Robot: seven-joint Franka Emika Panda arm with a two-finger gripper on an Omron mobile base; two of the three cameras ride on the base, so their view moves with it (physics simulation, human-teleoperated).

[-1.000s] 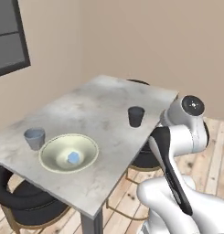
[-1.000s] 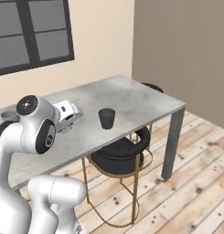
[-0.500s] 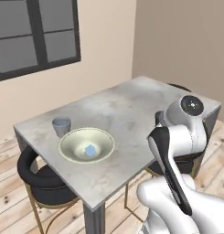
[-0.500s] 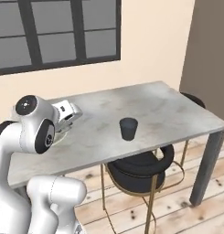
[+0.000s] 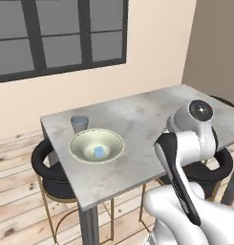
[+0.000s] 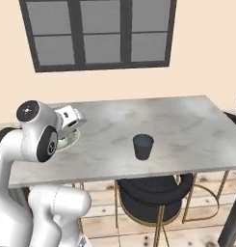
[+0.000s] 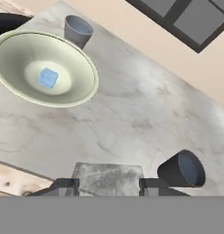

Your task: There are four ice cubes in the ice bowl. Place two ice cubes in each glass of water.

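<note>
Grey marble table [image 5: 137, 119] with ice bowl [image 7: 81, 59] holding one ice cube [image 7: 48, 78], two glasses [image 7: 77, 28] [image 7: 184, 170], hand [image 7: 109, 185] half-open, holding an ice cube.

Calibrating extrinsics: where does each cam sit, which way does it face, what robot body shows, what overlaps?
Left base view: behind the arm on its left, looking forward and down at the table, ice bowl and one glass; white arm at lower right.
Right base view: behind on the right, facing table and window; arm at lower left, other glass mid-table.
Hand view: on the hand, tilted down; gripper tips at bottom.
Shared: the table and bowl appear in all three; hand view holds both glasses.
</note>
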